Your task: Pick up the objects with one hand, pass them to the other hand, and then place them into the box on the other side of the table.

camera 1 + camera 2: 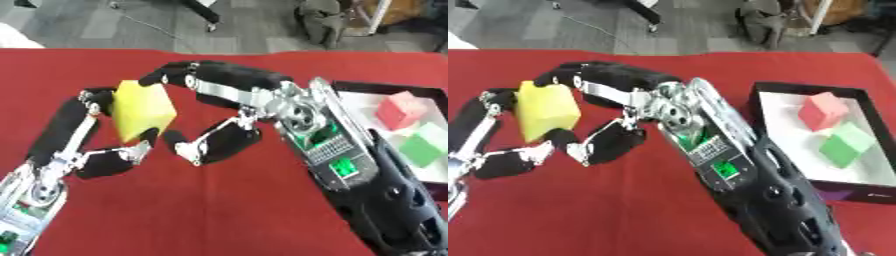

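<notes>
Above the red counter (219, 210), your two robot hands meet around a yellow block (140, 110), caught mid-transfer. Your left robot hand (83, 145) comes up from the view's lower left and grips the block, one finger against its left edge and another curled under its lower corner. Your right robot hand (223, 100) reaches across from the right; its upper fingers arch over the top of the block while its thumb hangs below and just beside it, so this hand looks spread wide around the block rather than closed on it. Whether those upper fingers touch the yellow surface cannot be made out.

The block hangs clear of the counter, tilted, with one corner pointing down. That tilt likely leaves free faces for the receiving hand to close on.

On the right side sits the black box (756, 100) with its pale floor, already holding a red cube (824, 111) and a green cube (843, 145). By the look of it, the handover is not yet complete, and the drop into that box comes after it.
</notes>
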